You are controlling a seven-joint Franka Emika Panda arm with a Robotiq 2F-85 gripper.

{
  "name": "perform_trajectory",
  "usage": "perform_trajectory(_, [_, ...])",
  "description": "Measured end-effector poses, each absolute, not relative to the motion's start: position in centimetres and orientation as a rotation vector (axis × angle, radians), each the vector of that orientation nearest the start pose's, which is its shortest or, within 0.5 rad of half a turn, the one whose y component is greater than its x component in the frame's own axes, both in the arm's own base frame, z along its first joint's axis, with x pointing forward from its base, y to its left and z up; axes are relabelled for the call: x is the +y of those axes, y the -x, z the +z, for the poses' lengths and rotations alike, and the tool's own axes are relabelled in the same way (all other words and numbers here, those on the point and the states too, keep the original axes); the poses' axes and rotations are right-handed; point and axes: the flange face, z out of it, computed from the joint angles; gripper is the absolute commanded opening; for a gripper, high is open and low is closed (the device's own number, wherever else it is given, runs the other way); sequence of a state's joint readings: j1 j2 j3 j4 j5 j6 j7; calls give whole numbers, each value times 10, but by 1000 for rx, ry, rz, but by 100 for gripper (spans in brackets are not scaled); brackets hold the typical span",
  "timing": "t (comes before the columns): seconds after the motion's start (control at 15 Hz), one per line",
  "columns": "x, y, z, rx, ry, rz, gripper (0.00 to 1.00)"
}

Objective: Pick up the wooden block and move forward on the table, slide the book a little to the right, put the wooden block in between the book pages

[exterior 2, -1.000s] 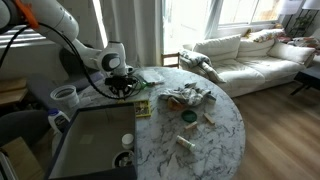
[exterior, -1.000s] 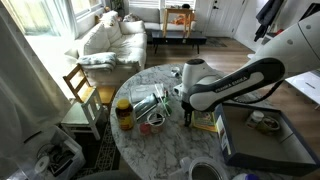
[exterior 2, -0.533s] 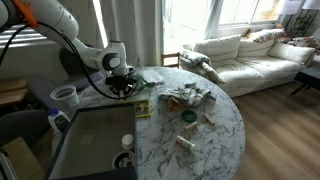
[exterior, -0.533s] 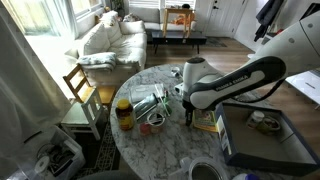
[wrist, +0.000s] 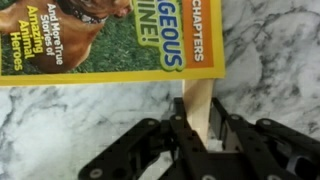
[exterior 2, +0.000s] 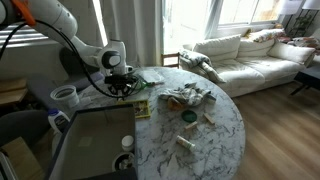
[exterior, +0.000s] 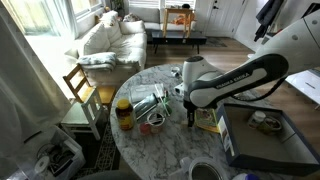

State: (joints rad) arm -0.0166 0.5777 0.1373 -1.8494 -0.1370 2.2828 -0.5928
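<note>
Block pinched in the tool at the book's edge

In the wrist view the tool [wrist: 200, 138] is clamped on the pale wooden block [wrist: 198, 103], whose free end sits right at the edge of the book [wrist: 110, 40] on the marble tabletop [wrist: 270, 50]. Whether the two touch is unclear. The block looks light, stiff and smooth, so a pinch across its flat sides should hold. The book looks thin and floppy, and likely to slide. Compared with the frames from a second ago, the arm has moved slightly.
</note>
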Motion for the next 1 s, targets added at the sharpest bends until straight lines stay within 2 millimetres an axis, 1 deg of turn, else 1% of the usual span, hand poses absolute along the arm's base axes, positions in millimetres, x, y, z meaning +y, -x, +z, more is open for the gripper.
perform_trajectory(0.67, [85, -610, 198, -1303, 2766, 352, 7])
perform_trajectory(1.0, [87, -601, 196, -1336, 2689, 443, 7])
